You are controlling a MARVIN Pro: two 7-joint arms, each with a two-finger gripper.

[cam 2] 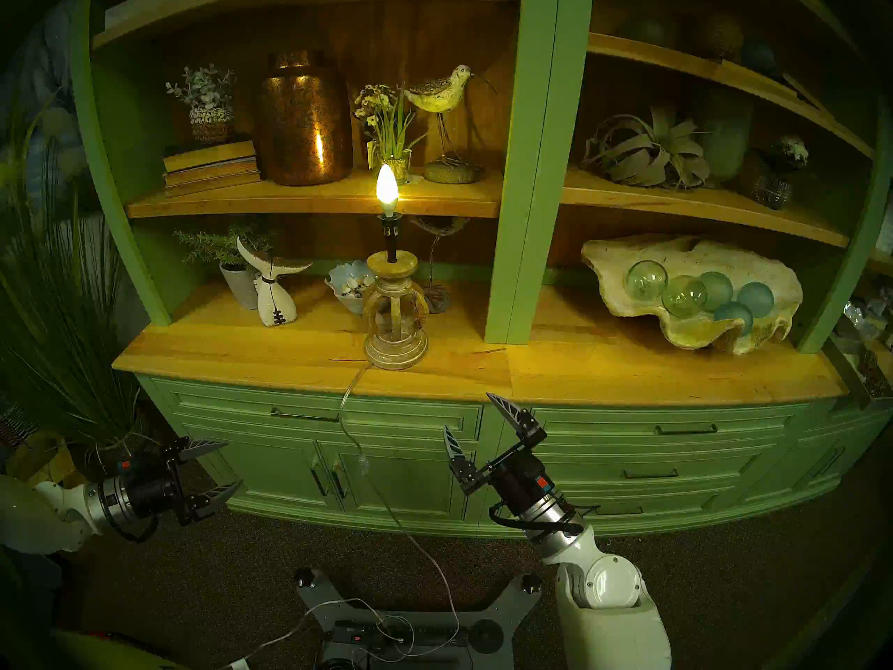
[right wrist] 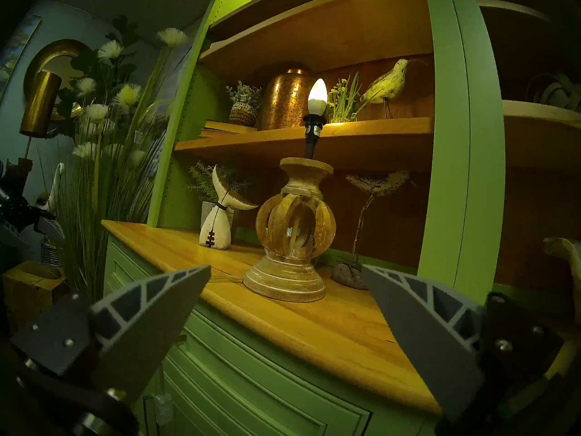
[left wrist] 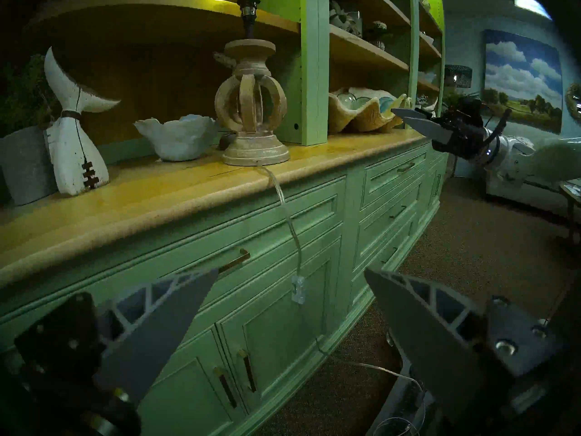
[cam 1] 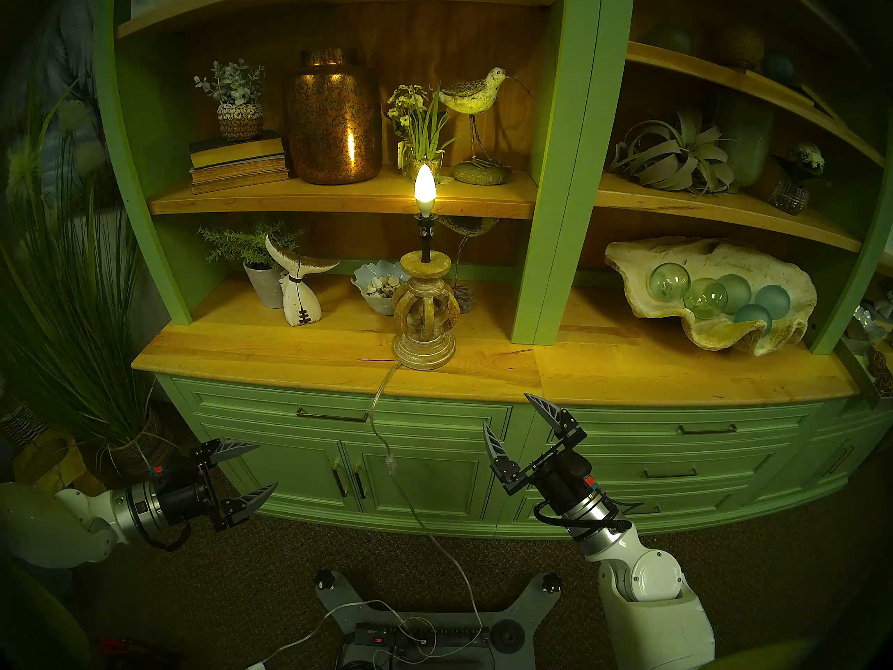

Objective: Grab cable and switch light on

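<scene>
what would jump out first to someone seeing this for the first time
The lit candle-shaped bulb glows atop the carved lamp base on the wooden counter. Both open grippers, left and right, hang empty either side of the dangling clear cable.

A furnished living room: green built-in cabinet (cam 1: 435,442) centre frame, shelves of coastal ornaments, carpet (cam 1: 241,582) below, landscape painting (left wrist: 522,80) at right.
</scene>
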